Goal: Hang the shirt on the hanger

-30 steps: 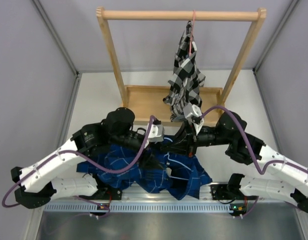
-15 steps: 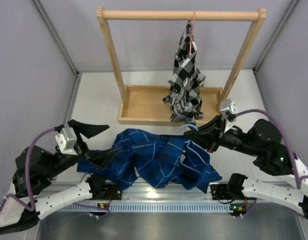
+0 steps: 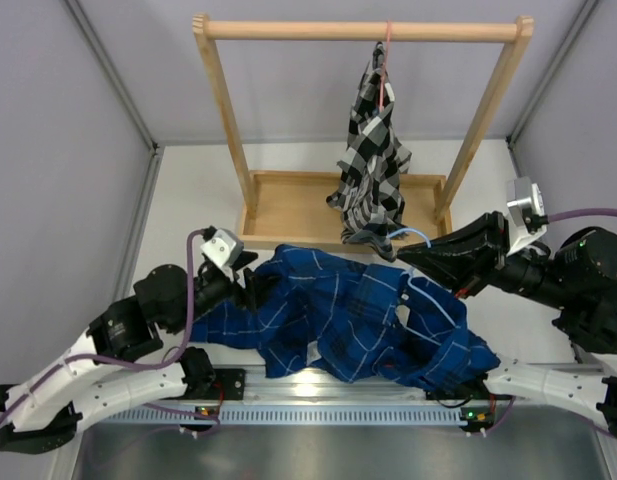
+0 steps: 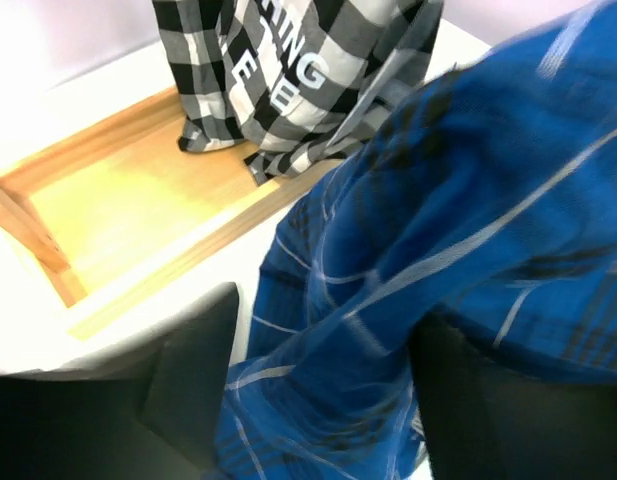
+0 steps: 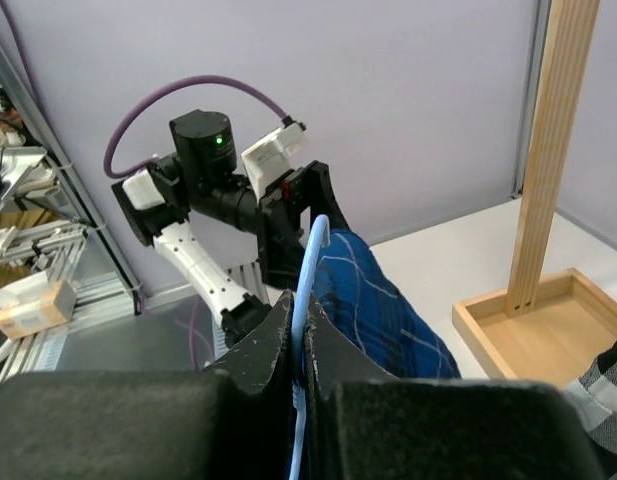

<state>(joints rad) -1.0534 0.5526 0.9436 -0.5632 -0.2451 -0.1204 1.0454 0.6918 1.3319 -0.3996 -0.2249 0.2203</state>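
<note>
on the left, my left gripper (image 3: 244,284) sits at the left edge of the shirt (image 3: 348,320). in the left wrist view my two fingers (image 4: 193,385) stand some way apart, with a thick fold of blue cloth filling the gap between them. whether they truly pinch it or only straddle it, i cannot tell.

the shirt hangs crumpled from the hanger, well above the table (image 3: 188,200) in front of my bases. it stretches between both arms, its left end by my left fingers and its right end bunched under my right arm. behind it stands the wooden rack (image 3: 360,30), where a checked shirt (image 3: 373,150) hangs, apart from my work.

to the right, my right gripper (image 5: 300,318) is closed tight on the hanger (image 5: 311,262), with the thin blue wire clamped between both fingers and rising up from them. blue cloth drapes against that wire, and in the top view a pale loop of it shows on top of the cloth.

i judge i am in the middle of threading. the hanger seems partway into the shirt, not seated in both shoulders.

next, i think my left fingers need a sure hold near the collar or shoulder. they would pull the cloth open and over the free end of the wire while my right side holds the hanger steady. the cloth is limp and could slide off.
</note>
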